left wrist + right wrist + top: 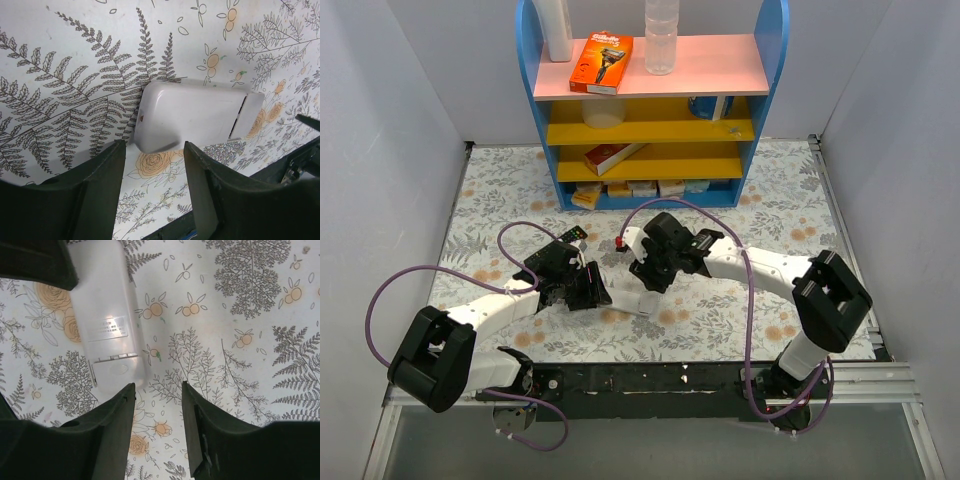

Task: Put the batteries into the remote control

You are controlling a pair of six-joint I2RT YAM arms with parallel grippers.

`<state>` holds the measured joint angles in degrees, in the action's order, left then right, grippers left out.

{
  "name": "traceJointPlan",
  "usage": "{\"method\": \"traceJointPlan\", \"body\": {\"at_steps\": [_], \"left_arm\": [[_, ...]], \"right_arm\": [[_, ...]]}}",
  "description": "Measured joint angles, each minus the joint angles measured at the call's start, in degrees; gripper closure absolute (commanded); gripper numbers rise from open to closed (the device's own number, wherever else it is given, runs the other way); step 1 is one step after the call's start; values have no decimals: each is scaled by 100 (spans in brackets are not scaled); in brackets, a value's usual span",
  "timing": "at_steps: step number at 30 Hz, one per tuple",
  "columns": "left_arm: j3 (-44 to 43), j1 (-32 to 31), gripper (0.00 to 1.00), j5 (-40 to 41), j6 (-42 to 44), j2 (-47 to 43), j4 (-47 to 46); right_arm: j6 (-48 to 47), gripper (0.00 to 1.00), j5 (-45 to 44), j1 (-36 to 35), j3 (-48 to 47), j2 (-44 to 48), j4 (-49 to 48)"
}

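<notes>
Lying back-up on the table (790, 200) between your 2 arms, the remote control (105, 315) looks to have its cover not yet off. Your left tool (155, 148) and right tool (156, 390) both stand apart, empty; closing off-centre could skid that slick shell away. Count 1 remote control, 2 tools, 1 black remote (570, 235), and no battery in view.

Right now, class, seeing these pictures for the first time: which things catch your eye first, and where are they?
The bright blue shelf unit with pink and yellow boards stands at the far end of the floral cloth, an orange razor box on its top board. In the cloth's middle, the left gripper and right gripper, both open, hang close to the white remote control, which lies back up.
</notes>
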<state>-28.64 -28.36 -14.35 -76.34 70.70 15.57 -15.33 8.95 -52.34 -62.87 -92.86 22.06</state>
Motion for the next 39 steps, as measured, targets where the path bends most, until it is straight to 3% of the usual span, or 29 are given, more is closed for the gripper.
{"method": "traceJointPlan", "body": {"at_steps": [10, 39], "left_arm": [[0, 0, 50, 0, 0, 0, 2], [0, 0, 50, 0, 2, 0, 4]], "right_arm": [[177, 57, -323, 107, 0, -334, -125], [153, 57, -94, 105, -2, -678, -120]]}}
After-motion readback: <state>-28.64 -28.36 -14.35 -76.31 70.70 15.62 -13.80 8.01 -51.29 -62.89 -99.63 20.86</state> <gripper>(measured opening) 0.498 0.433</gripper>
